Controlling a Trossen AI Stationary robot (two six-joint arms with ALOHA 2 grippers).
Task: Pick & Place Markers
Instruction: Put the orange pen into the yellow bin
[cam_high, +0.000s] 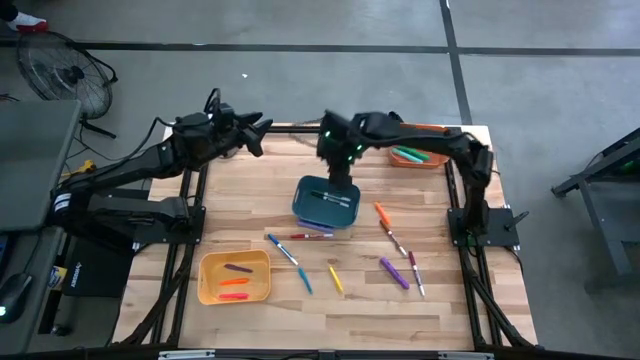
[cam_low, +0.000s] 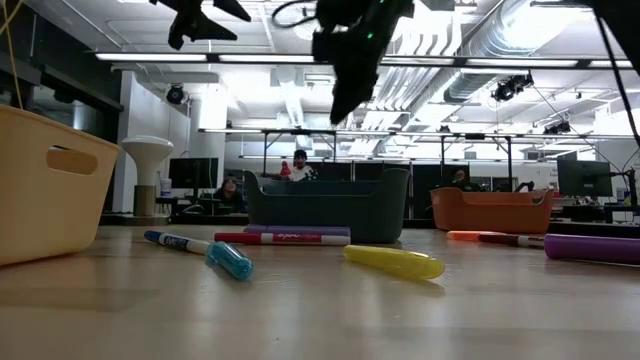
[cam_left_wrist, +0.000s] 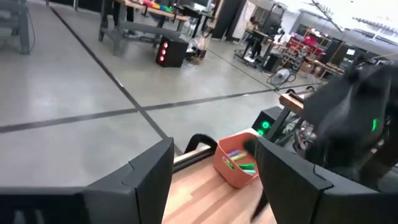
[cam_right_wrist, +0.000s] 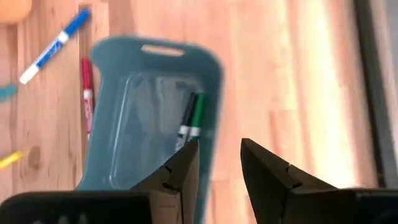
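Observation:
Several markers lie loose on the wooden table: a blue one (cam_high: 283, 250), a red one (cam_high: 310, 236), a yellow one (cam_high: 335, 280), an orange one (cam_high: 382, 213) and a purple one (cam_high: 393, 272). The teal bin (cam_high: 325, 203) stands mid-table. Two markers, one of them green (cam_right_wrist: 196, 118), lie on its floor. My right gripper (cam_right_wrist: 217, 144) hangs open above the bin's far end, with nothing between its fingers. My left gripper (cam_left_wrist: 214, 146) is open and held high and level over the table's far left (cam_high: 262, 128), holding nothing.
An orange bin (cam_high: 415, 155) with green markers stands at the far right corner. A yellow bin (cam_high: 235, 277) holding a few markers stands near the front left. Bare wood lies along the front edge and at the far centre. People sit in the room beyond the table.

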